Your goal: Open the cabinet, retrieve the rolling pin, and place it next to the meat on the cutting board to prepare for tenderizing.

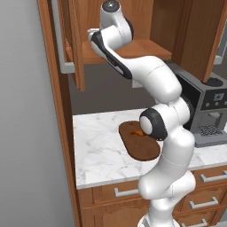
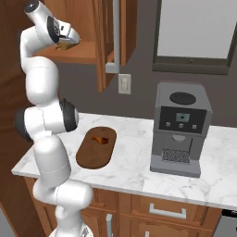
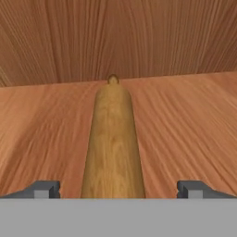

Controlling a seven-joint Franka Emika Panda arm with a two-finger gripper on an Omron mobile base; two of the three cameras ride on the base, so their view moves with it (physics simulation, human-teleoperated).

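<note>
Two panelled doors of the reddish-brown wooden wall cabinet (image 1: 75,48) stand open, and the white robot arm reaches up into it, with the two-finger gripper (image 3: 118,189) over the bottom shelf. In the hand view, the long light-brown wooden rolling pin (image 3: 113,143) lies flat on the shelf and points away toward the back wall, with a small round knob at its far end. The gripper is spread wide, one dark fingertip (image 3: 44,189) on each side of the near end of the pin, and neither seems to touch it. Below the cabinet, on the white marble counter (image 2: 134,164), lies the dark brown oval wooden cutting board (image 2: 96,147), and the small flat orange-brown piece of meat (image 2: 98,138) rests on its far half. A grey coffee machine (image 2: 179,129) stands on the counter, well apart to the right of the board. Low wooden drawers with short silver handles (image 1: 126,192) are under the counter.
</note>
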